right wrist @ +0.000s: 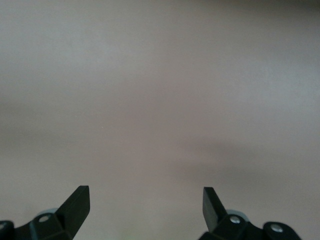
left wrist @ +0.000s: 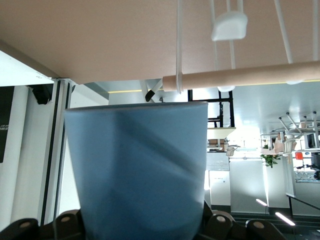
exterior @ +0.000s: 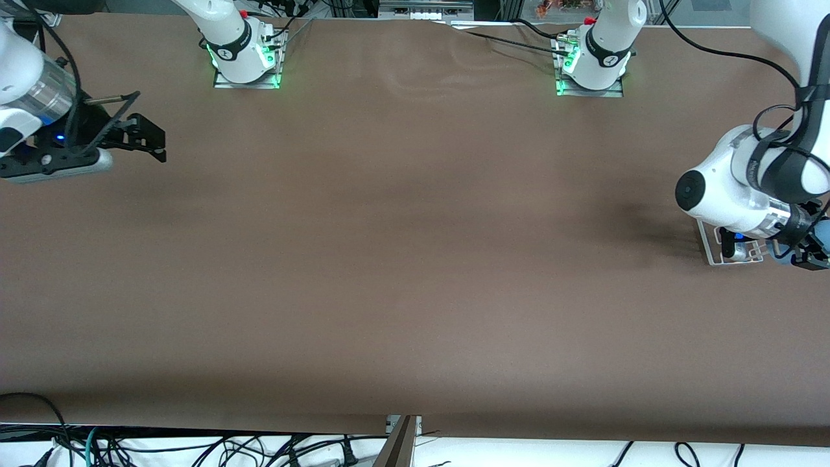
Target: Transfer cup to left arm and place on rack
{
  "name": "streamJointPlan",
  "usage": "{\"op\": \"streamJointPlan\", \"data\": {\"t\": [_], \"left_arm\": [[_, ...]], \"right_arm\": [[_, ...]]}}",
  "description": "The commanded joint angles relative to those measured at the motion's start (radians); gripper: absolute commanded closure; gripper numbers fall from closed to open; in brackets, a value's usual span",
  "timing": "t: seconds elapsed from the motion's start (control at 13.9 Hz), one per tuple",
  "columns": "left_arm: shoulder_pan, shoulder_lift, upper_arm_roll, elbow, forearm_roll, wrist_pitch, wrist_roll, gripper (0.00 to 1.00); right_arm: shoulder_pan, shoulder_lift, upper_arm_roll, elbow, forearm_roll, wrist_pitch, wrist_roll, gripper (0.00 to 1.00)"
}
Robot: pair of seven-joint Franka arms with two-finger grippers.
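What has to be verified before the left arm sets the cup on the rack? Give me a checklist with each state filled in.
1. Cup held: ok. The left gripper is shut on the light-blue cup.
2. Left gripper at the rack: ok. It is over the white wire rack at the left arm's end of the table.
3. Handover finished: ok. The right gripper is open, empty and moving over bare table at the right arm's end.
4. Cup lined up with a prong: cannot tell. The left wrist view shows rack wires, the wooden dowel and the room past the cup's rim.
5. Rack free of other cups: cannot tell, the arm hides most of it.
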Motion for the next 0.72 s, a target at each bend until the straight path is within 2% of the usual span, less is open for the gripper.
{"op": "streamJointPlan", "data": {"t": [0.0, 0.22, 0.43, 0.65], "left_arm": [[0.003, -0.029, 0.001, -0.047, 0.049, 0.010, -0.064, 1.00], [-0.004, -0.013, 0.001, -0.057, 0.051, 0.009, -0.088, 1.00], [-0.005, -0.010, 0.001, -0.096, 0.118, 0.006, -0.143, 1.00], [-0.005, -0.007, 0.001, -0.108, 0.129, 0.006, -0.160, 1.00]], "right_arm": [[-0.012, -0.022, -0.026, -0.029, 0.020, -0.009, -0.033, 0.00], [-0.012, -0.020, -0.051, -0.019, 0.025, -0.018, -0.033, 0.00], [-0.004, -0.025, -0.045, -0.002, 0.025, -0.038, -0.020, 0.00], [-0.006, -0.022, -0.051, 0.004, 0.025, -0.061, -0.033, 0.00]]}}
